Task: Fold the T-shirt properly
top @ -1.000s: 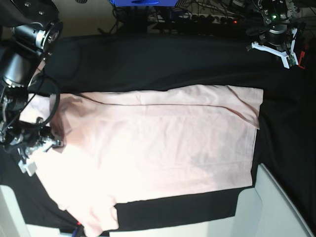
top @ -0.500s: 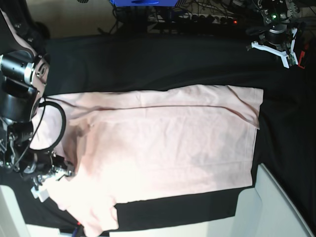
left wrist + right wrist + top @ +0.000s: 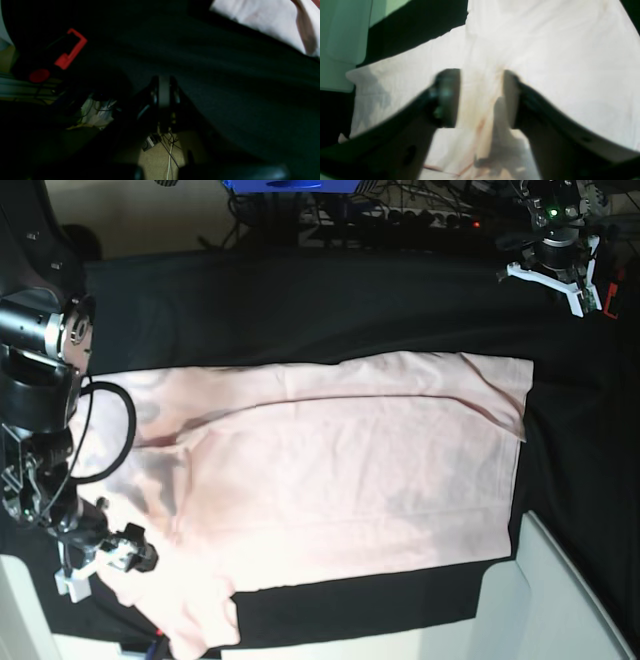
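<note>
T-shirt (image 3: pixel 340 470) pale pink, soft, creased, flat; right end effector (image 3: pixel 481 97) about half open, left (image 3: pixel 163 97) closed.

Premises appear to be a robotics lab or test bench, not a home. Evidence: a work table draped in a black table cloth (image 3: pixel 300 310); a power strip with a lit red indicator (image 3: pixel 440 220) and tangled cables (image 3: pixel 400 200) along the far edge; loose wiring (image 3: pixel 170 150) lying on beige carpet below the table.
</note>
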`<state>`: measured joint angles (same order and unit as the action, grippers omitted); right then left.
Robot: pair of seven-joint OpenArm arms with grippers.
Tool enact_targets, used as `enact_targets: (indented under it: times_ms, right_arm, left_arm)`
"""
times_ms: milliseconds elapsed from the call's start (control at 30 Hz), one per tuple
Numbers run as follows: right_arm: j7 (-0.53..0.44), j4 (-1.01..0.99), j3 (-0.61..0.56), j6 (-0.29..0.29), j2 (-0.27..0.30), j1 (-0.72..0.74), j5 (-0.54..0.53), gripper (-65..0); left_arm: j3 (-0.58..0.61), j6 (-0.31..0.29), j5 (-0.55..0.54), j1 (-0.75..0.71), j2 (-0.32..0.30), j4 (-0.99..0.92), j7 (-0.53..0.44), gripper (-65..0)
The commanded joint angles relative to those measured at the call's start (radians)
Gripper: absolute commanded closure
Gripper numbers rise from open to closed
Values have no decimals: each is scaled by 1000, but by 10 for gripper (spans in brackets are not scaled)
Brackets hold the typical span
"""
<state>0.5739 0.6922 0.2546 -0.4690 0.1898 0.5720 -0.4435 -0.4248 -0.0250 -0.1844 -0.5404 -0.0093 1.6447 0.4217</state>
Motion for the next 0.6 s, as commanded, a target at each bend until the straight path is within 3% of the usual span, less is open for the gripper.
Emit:
enact_targets:
  times_ms: [0, 67, 133, 233, 400, 500, 567]
  right_arm:
    - [-25, 37, -1, -4, 24, 30, -18, -392]
    - [-22, 88, -1, -6, 41, 6, -18, -509]
    - [-1, 166, 9, -9, 66, -39, -25, -563]
    - [96, 306, 110, -9, 81, -155, -79, -544]
    - [269, 456, 434, -9, 72, -399, -300, -546]
    - [321, 475, 530, -9, 69, -519, -410, -547]
    - [328, 465, 552, -9, 67, -574, -460, -548]
  left_arm:
    - [-4, 7, 1, -8, -10, 18, -17, 0]
    - [-4, 7, 3, -8, -10, 18, -17, 0]
    - [-4, 7, 3, -8, -10, 16, -17, 0]
    - [-4, 7, 3, -8, -10, 13, -17, 0]
    - [-3, 7, -5, -7, -10, 13, -14, -7]
    - [-3, 6, -5, -5, -10, 13, -14, -71]
    - [-3, 6, -5, -2, -11, 13, -14, -149]
